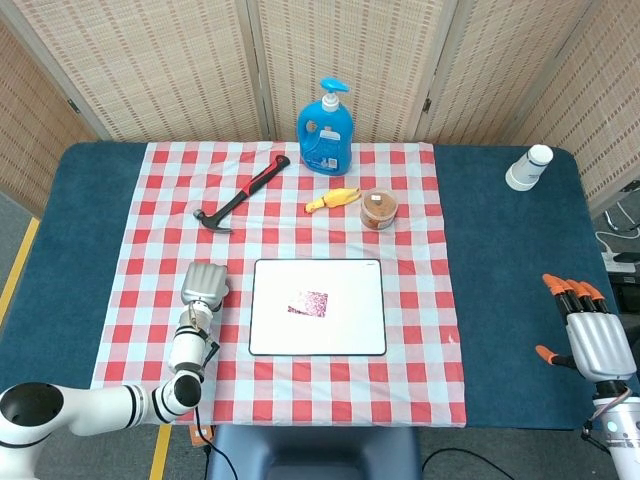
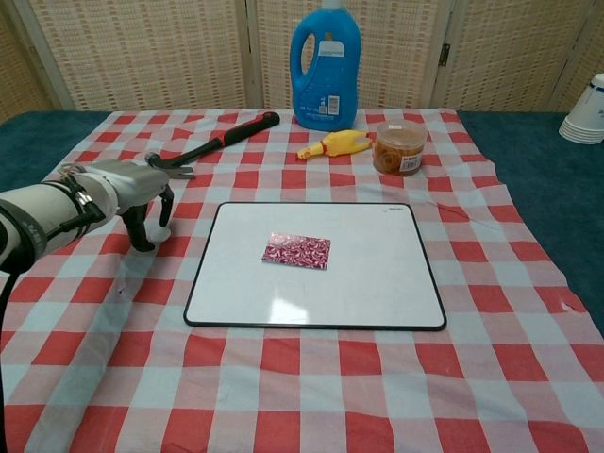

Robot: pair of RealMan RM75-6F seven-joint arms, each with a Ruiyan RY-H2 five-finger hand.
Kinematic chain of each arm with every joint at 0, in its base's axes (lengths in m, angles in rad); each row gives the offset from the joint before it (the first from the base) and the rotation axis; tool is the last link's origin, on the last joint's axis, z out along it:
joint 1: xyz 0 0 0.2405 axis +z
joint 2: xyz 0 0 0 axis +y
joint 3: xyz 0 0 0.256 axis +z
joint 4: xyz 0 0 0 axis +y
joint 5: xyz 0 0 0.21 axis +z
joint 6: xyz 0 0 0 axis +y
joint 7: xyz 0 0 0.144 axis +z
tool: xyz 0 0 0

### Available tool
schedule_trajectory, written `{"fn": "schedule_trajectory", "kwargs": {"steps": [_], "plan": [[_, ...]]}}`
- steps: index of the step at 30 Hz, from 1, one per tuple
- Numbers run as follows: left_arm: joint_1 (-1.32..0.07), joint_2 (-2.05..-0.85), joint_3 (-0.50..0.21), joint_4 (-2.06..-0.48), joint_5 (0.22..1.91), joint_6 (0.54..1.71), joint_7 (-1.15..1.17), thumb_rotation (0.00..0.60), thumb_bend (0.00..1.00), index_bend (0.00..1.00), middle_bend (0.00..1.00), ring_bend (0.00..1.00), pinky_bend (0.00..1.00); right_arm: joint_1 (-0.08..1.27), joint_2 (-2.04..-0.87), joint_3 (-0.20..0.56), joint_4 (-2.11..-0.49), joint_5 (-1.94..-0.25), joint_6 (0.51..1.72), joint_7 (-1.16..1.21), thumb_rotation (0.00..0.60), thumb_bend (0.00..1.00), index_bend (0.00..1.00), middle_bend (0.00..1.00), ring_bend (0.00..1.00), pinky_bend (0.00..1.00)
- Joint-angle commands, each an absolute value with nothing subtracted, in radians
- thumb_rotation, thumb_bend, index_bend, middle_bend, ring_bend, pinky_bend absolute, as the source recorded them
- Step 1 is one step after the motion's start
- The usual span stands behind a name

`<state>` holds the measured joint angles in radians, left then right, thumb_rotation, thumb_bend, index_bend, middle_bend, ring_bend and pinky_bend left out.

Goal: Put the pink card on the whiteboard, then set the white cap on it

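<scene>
The pink card (image 1: 308, 303) (image 2: 296, 251) lies flat near the middle of the whiteboard (image 1: 355, 335) (image 2: 377, 293). My left hand (image 1: 204, 283) (image 2: 132, 193) is just left of the board, fingers curled down over a small white cap (image 2: 159, 229) that sits on the checked cloth between thumb and fingers. In the head view the hand hides most of the cap. My right hand (image 1: 590, 338) hovers at the table's far right edge, fingers spread and holding nothing; the chest view does not show it.
Behind the board lie a red-and-black hammer (image 1: 240, 193) (image 2: 212, 142), a blue detergent bottle (image 1: 325, 130) (image 2: 326, 66), a yellow rubber chicken (image 1: 332, 200) (image 2: 335, 144) and a small jar (image 1: 379, 208) (image 2: 398, 147). Stacked white cups (image 1: 528, 167) (image 2: 585, 111) stand at the far right.
</scene>
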<state>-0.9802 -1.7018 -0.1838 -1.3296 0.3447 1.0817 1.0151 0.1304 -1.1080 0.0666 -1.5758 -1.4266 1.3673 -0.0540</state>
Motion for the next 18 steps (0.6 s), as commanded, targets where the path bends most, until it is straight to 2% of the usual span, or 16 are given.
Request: {"fn": "schedule_trajectory", "kwargs": {"steps": [1,18], "plan": [[-0.980,-1.705,-0.186,-1.327,0.351,1.086,1.012,0.600,0.29,0.44,1.00,1.00,1.00,0.130,-1.108,0.067,-1.575,-1.427,1.369,-0.054,0.600,0.02,0.00,0.12,0.08,0.13],[-0.971,-1.721,-0.190,-1.293,0.354,1.069,1.012,0.600,0.30,0.43,1.00,1.00,1.00,0.130,-1.105,0.067,-1.577,-1.423,1.366,-0.055,0.600,0.02,0.00,0.12,0.08,0.13]]}}
